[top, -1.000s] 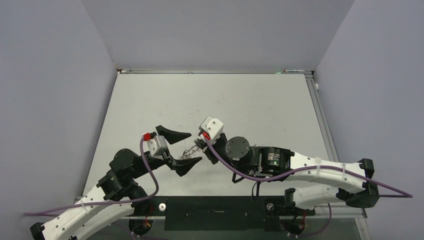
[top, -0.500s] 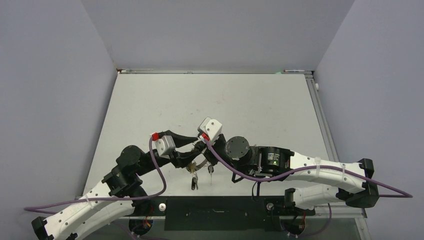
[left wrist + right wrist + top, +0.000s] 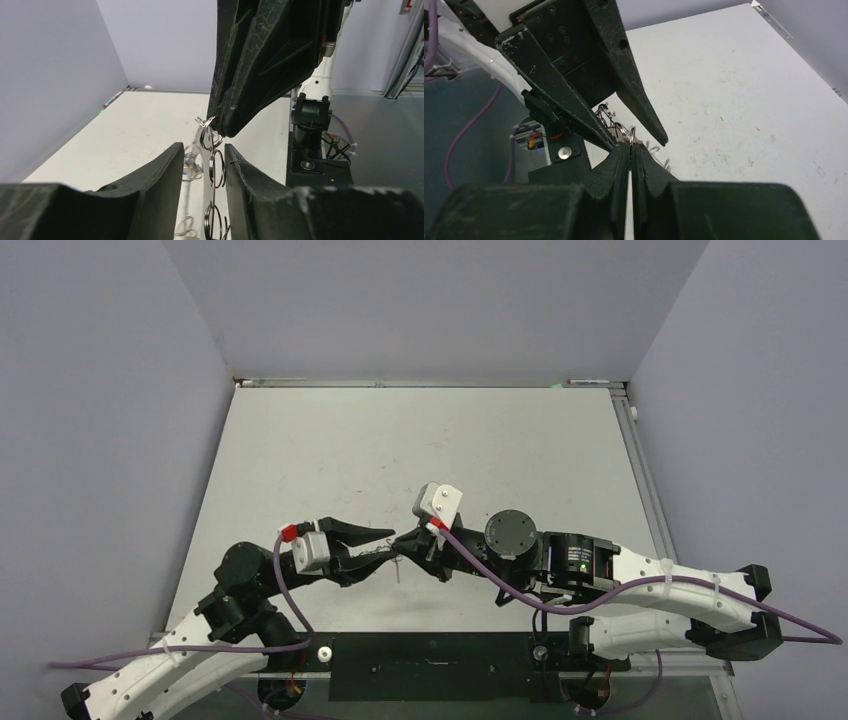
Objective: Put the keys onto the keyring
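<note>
My right gripper is shut, pinching a small loop of the silvery keyring at its fingertips. The ring hangs edge-on, its loops in a vertical line between the fingers of my left gripper. The left jaws stand narrow. The right finger touches a loop, and a gap shows beside the left finger. One small silver key dangles below the two grippers. Blurred loops with a bit of blue show behind the ring.
The white table stretches beyond the grippers, which meet near its front edge. Grey walls close in the left, right and back. A black mounting strip with the arm bases runs along the near edge.
My left gripper went from wide open to narrow around the ring. My right gripper shifted toward the near edge, and the right arm slid right. The keys that dangled low now hang closer under the grippers.
</note>
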`<state>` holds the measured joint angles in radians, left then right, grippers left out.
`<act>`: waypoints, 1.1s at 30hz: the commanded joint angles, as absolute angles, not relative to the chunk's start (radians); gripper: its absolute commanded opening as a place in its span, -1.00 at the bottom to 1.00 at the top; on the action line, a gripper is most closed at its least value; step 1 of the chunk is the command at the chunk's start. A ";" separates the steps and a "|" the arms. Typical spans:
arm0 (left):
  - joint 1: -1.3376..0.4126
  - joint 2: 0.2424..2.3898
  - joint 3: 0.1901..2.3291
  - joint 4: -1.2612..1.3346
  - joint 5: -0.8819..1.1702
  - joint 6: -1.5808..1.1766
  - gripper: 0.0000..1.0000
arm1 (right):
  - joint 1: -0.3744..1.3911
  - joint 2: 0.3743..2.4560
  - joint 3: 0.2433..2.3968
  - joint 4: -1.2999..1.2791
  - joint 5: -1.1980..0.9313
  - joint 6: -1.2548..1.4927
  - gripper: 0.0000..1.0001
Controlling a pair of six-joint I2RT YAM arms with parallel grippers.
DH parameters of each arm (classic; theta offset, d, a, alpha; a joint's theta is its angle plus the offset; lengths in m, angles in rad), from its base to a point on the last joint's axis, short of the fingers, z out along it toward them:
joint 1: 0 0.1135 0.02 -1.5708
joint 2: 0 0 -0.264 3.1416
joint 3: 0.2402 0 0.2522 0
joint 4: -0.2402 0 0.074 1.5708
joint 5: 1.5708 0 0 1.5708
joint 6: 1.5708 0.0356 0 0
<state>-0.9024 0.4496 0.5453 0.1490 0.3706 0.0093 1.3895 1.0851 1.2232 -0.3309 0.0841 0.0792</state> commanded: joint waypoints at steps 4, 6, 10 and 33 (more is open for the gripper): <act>-0.901 0.447 0.529 0.229 0.466 -0.013 -0.29 | 1.404 1.059 1.280 -0.321 -0.055 0.048 -0.90; -0.901 0.450 0.531 0.231 0.491 -0.016 -0.30 | 1.403 1.063 1.284 -0.330 -0.061 0.041 -0.89; -0.900 0.459 0.533 0.229 0.519 -0.020 -0.61 | 1.402 1.063 1.284 -0.336 -0.066 0.033 -0.89; -0.904 0.378 0.466 0.246 0.529 0.020 -1.00 | 1.403 0.973 1.266 -0.303 0.023 0.008 0.06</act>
